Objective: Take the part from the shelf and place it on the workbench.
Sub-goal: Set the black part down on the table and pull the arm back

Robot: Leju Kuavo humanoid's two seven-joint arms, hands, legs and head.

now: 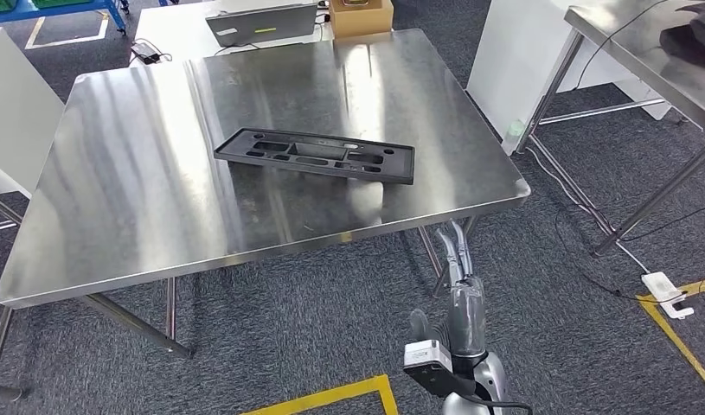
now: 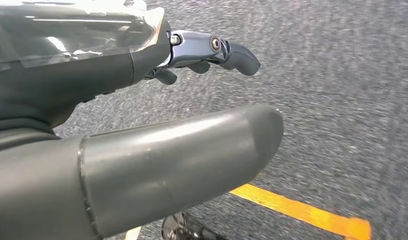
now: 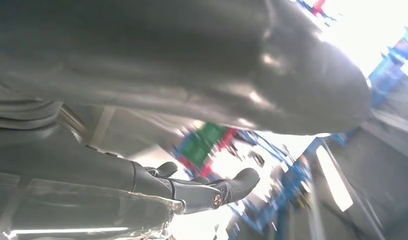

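the black part [image 1: 317,155] is seen lying flat on the steel tabletop [image 1: 141,190], somewhat right of its middle and towards the near edge, with its long side set slightly askew. nothing is touching it. the right hand [image 1: 453,259] is seen below the tabletop's near edge, over the grey carpet [image 1: 288,320], well apart from the part; in the right wrist view its fingers [image 3: 237,182] are stretched out apart from the thumb with nothing held. the left hand [image 2: 156,125] is shown over carpet and a yellow floor line [image 2: 302,212], its fingers [image 2: 237,55] spread from the thumb and empty. a laptop [image 1: 262,23] and a cardboard box [image 1: 361,15] are found beyond the far edge.
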